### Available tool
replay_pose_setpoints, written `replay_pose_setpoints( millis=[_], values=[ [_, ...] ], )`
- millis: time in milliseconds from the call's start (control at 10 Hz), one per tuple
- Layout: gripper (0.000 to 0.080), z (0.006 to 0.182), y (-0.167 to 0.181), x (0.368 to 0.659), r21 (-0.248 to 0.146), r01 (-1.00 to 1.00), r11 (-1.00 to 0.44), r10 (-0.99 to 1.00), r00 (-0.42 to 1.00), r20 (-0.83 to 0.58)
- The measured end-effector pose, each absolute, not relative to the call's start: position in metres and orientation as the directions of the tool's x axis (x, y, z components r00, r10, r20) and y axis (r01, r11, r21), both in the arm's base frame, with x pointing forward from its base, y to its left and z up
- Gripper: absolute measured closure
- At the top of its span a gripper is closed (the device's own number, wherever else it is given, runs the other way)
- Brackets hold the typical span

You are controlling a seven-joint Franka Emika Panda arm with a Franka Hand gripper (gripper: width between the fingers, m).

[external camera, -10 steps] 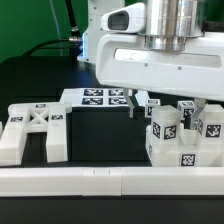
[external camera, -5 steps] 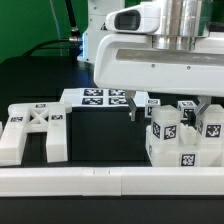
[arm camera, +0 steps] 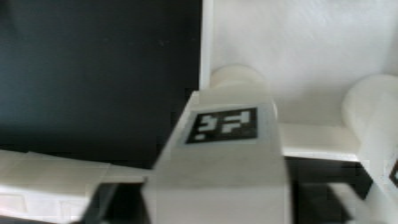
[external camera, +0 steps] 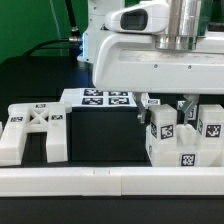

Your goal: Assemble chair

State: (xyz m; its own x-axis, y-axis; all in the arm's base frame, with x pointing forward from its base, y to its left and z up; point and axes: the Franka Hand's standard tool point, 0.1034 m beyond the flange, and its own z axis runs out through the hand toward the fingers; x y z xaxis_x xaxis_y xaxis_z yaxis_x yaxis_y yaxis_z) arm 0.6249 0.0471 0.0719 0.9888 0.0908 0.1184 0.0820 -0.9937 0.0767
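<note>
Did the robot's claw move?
Yes. The gripper narrowed toward the upright chair piece; its finger beside the marker board shifted toward the exterior view's right.

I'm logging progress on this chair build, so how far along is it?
Done: two upright legs set in the seat; the X-braced frame lies alone at the exterior view's left, other tagged pieces stand clustered at its right. In hand: the gripper straddles one upright piece in that cluster. Left: finishing screwing in this leg, then joining the X-braced frame.
</note>
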Motion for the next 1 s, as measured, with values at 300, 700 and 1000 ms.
replay_pose_setpoints(
  millis=[300,700,1000],
  values=[
    [0.0508,0.0724,0.0472,0.6253,0.070,0.046,-0.996,0.054,0.991,0.122],
    [0.0508,0.0719,0.0425,0.6252,0.042,-0.168,-0.985,-0.162,0.978,0.133],
    [0.0508,0.0701,0.0426,0.6233,0.002,-0.433,-0.902,-0.429,0.894,0.129]
  ],
)
